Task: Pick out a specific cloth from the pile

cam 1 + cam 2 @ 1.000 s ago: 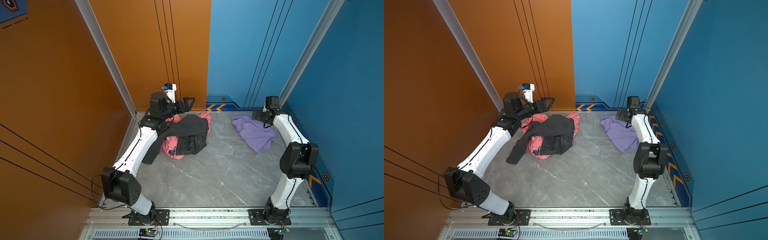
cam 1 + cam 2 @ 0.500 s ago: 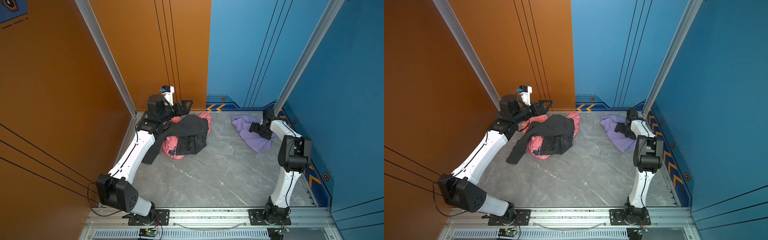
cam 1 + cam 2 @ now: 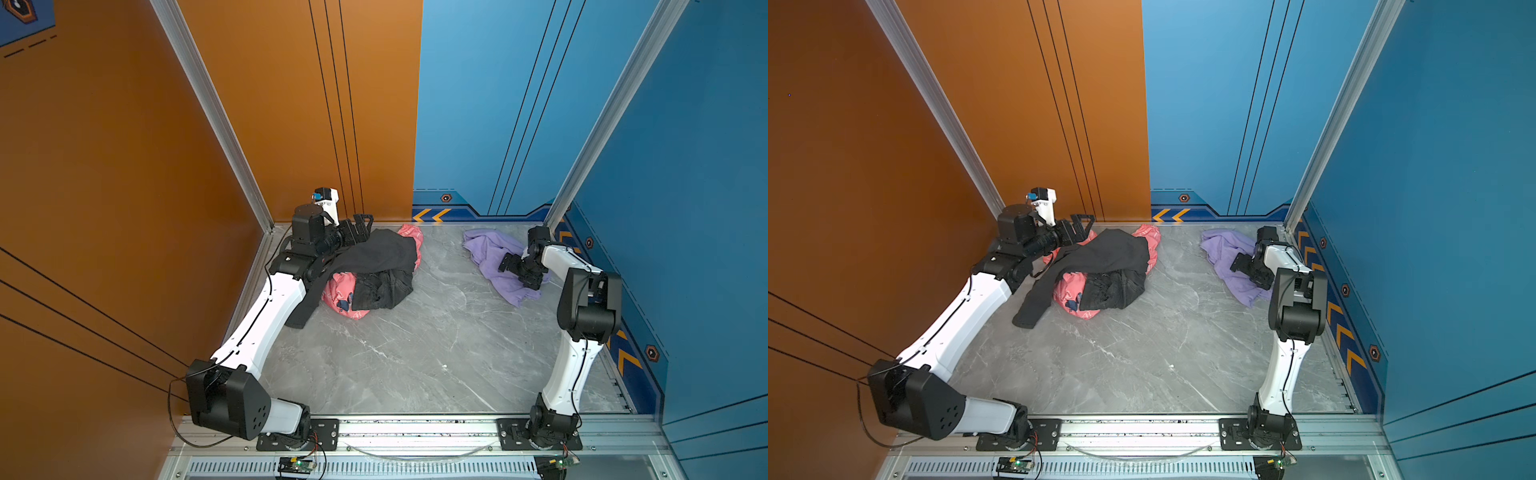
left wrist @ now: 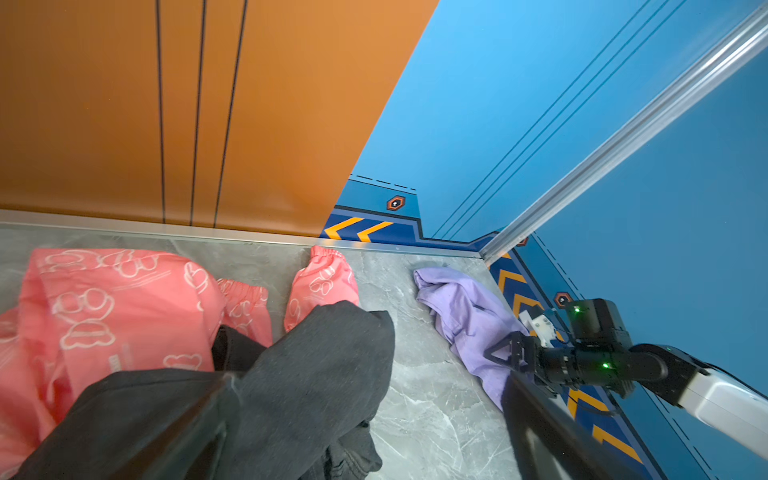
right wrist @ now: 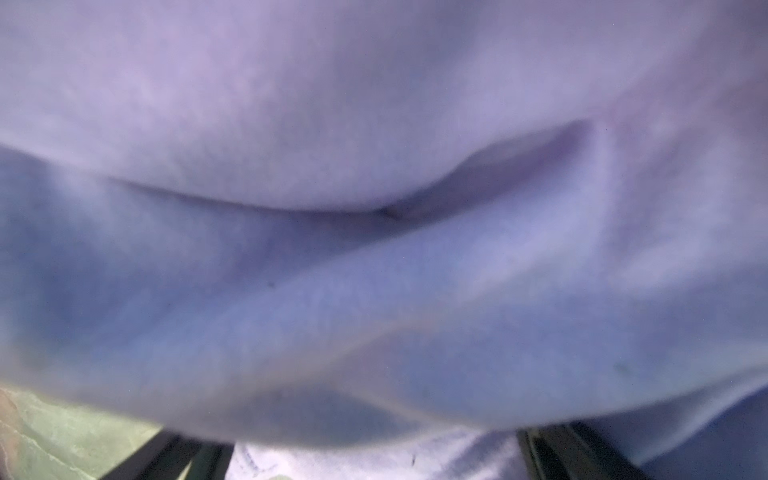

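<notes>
Right jaws spread wide, empty, low over the lavender cloth (image 3: 484, 249), lying on the worktop (image 3: 415, 353) well apart from the pile (image 3: 374, 257); left jaws also wide and empty, but held high. We fear a shallow pinch slipping off.

I count two robot arms in here, a left arm (image 3: 270, 307) and a right arm (image 3: 569, 370). Each ends in one gripper, the left gripper (image 3: 362, 227) and the right gripper (image 3: 508, 264), so two grippers. There is one lavender cloth (image 3: 484, 249) and one pile (image 3: 365, 286). In the pile I make out one salmon-pink printed cloth (image 3: 338, 293) and dark fabric (image 3: 382, 251), which may be one piece or two; I cannot tell.
</notes>
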